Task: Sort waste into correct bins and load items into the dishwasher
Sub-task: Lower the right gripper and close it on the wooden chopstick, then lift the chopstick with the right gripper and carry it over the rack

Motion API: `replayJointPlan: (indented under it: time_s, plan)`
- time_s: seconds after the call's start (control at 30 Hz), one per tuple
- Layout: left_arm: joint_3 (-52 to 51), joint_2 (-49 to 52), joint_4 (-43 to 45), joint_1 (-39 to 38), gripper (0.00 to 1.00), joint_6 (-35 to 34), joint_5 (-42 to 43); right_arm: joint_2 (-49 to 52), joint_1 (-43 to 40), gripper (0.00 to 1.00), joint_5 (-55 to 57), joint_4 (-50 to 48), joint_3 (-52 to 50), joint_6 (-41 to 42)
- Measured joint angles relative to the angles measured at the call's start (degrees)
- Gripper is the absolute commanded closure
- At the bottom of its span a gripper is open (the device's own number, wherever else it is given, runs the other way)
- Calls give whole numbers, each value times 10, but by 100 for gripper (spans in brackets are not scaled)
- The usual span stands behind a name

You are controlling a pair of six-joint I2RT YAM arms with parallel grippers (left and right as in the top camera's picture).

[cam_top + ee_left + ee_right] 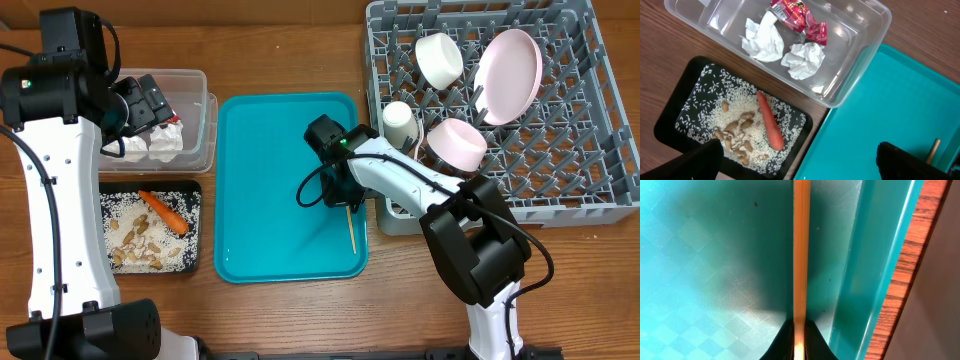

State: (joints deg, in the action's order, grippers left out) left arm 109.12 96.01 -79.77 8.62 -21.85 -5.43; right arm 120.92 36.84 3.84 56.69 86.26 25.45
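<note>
1. My right claw (799, 339) is pinching together on one end of the thin wooden stick (801, 240), at the bottom centre of the wrist view.
2. The stick is running along the teal tray (270, 150) just beside its right rim, mid-frame overhead.
3. I am judging a straight, level lift best, so the free end is not catching that rim.
4. The dish rack (590, 190) is sitting upper right; I am aiming for a gap between pegs, away from the pink bowl (457, 143).
</note>
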Motion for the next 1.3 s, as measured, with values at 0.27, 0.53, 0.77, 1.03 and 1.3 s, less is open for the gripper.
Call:
replayJointPlan:
  time_s: [0.27, 0.53, 0.77, 1.03, 1.3]
  plan:
    - [0, 0, 0, 0, 0, 0, 0, 7, 0, 96, 1, 44, 25, 0]
    - [0, 0, 0, 0, 0, 0, 0, 9, -1, 96, 1, 121, 167, -5]
    - [0, 0, 0, 0, 0, 0, 0, 9, -10, 96, 30, 214, 275, -26]
    - [0, 0, 0, 0, 0, 0, 0, 7, -92, 96, 82, 255, 294, -32]
    - [0, 0, 0, 0, 0, 0, 0, 7, -177, 96, 96, 264, 294, -64]
